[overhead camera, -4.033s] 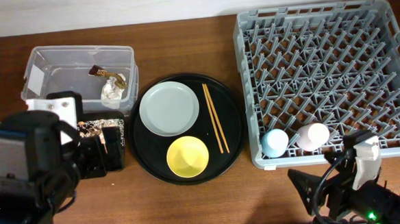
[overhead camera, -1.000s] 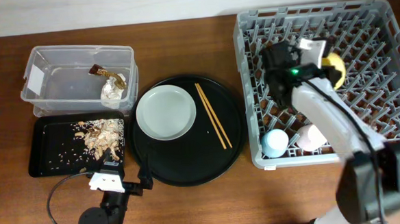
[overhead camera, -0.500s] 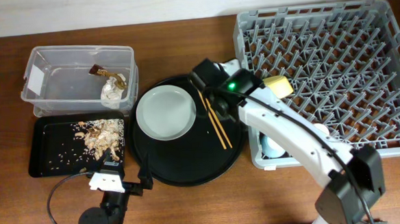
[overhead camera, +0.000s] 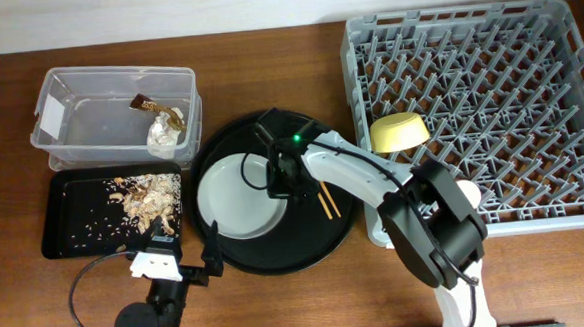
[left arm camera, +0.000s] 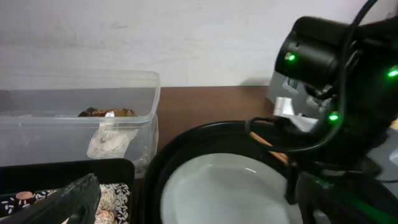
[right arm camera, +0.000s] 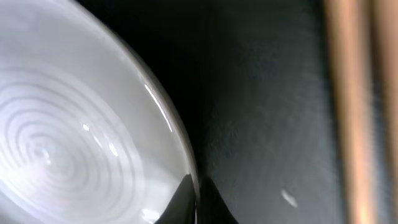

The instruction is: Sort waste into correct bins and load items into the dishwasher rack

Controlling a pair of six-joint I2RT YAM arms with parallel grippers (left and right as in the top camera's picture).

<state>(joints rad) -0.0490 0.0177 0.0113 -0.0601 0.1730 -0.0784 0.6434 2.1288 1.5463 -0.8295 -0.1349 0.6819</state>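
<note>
The pale grey plate lies on the round black tray. My right gripper is shut on the plate's right rim; in the right wrist view the fingertips pinch the rim of the plate. The chopsticks lie just right of it, partly under the arm. The yellow bowl sits in the dishwasher rack, and the pink cup shows at its front edge. My left gripper is open and empty at the front of the table, facing the plate.
The clear tub holds a white tissue and a brown-and-gold wrapper. The shallow black tray holds food scraps. My right arm spans from the rack's front left corner across the round tray.
My right arm left the yellow bowl in the rack, swung left over the chopsticks and shut on the plate's right rim. The plate has shifted slightly towards the front. The left arm has moved down.
</note>
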